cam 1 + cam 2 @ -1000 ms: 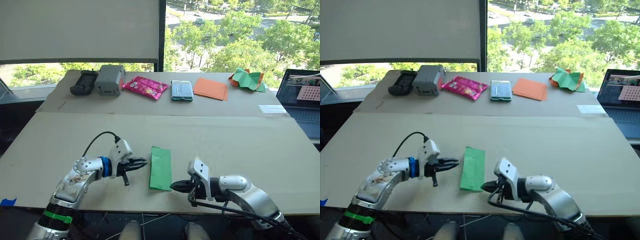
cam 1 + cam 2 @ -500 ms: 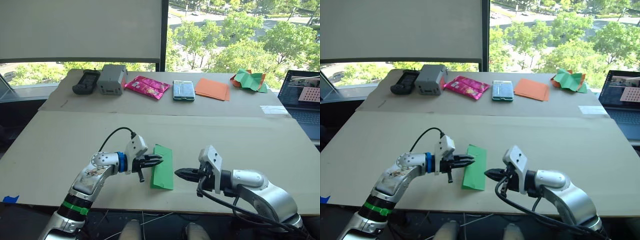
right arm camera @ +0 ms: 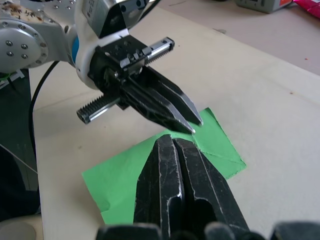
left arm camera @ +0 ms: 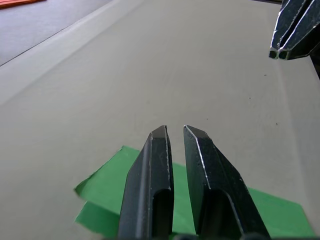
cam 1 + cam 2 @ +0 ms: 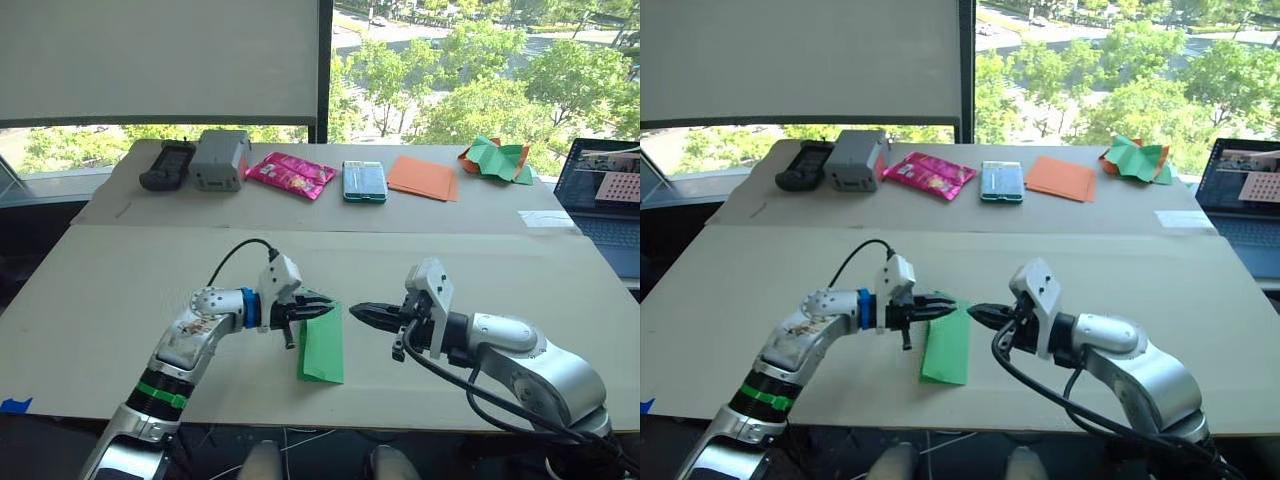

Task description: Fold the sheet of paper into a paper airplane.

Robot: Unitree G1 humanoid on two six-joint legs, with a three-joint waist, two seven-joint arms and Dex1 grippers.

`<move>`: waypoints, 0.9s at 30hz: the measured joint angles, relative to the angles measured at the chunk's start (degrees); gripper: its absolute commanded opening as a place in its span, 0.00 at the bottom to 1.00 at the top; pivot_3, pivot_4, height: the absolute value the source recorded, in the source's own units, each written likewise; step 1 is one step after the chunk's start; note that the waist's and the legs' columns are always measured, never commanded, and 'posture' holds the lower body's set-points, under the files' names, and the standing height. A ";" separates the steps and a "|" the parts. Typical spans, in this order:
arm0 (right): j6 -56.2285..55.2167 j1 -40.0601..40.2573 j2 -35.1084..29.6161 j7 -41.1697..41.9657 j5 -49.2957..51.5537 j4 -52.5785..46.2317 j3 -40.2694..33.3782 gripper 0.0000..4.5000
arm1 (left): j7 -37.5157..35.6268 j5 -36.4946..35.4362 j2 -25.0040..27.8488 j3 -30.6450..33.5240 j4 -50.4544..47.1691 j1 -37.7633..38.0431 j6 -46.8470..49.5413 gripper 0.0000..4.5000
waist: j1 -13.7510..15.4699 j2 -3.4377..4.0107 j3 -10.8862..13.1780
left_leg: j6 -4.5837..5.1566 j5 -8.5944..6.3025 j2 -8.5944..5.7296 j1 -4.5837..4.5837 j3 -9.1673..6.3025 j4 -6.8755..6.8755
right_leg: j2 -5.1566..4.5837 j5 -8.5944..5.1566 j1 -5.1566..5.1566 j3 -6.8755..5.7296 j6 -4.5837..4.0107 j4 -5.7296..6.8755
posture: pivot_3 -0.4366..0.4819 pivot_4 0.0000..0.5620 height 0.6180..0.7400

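The sheet of paper [image 5: 321,350] is bright green and folded into a narrow strip. It lies flat on the near part of the cardboard table [image 5: 120,280]. My left gripper [image 5: 326,310] hovers over the strip's far end from the left; its fingers [image 4: 155,150] stand a narrow gap apart with nothing between them. My right gripper [image 5: 356,311] points in from the right, shut and empty, its tip just off the strip's far right corner. The two grippers' tips nearly meet. In the right wrist view the sheet of paper [image 3: 125,175] lies under both grippers, and its far corner is beside the left gripper [image 3: 192,125].
Along the back of the table lie a black device [image 5: 167,165], a grey box [image 5: 220,158], a pink packet [image 5: 291,174], a small teal case, flat orange sheets [image 5: 421,177] and a crumpled green-and-orange bundle [image 5: 494,159]. A laptop [image 5: 605,190] stands at the right edge.
Both grippers have moved away from me along the strip to its far end, and their tips have come close together. The right gripper has risen off the table. The paper has stayed put.
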 measured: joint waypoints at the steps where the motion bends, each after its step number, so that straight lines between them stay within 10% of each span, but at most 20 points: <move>1: 0.00 0.87 -0.14 0.02 -0.03 0.02 0.72 0.00 | -0.41 -0.17 2.18 1.41 -0.29 2.07 0.24 0.12 | -0.10 0.01 0.01 | -0.01 -0.01 0.01 0.06 0.00 -0.01 | 0.00 -0.01 0.01 0.00 -0.02 0.00 | 0.48 0.27 0.72; 27: -0.09 2.07 -0.94 -3.38 -0.04 -0.13 1.90 0.00 | -3.67 5.01 -6.17 -6.85 6.72 -3.41 -5.17 0.12 | 1.06 0.08 0.09 | 0.00 0.00 -0.01 -0.23 0.04 0.13 | 0.00 0.06 0.12 -0.04 0.07 -0.30 | 0.48 0.27 0.72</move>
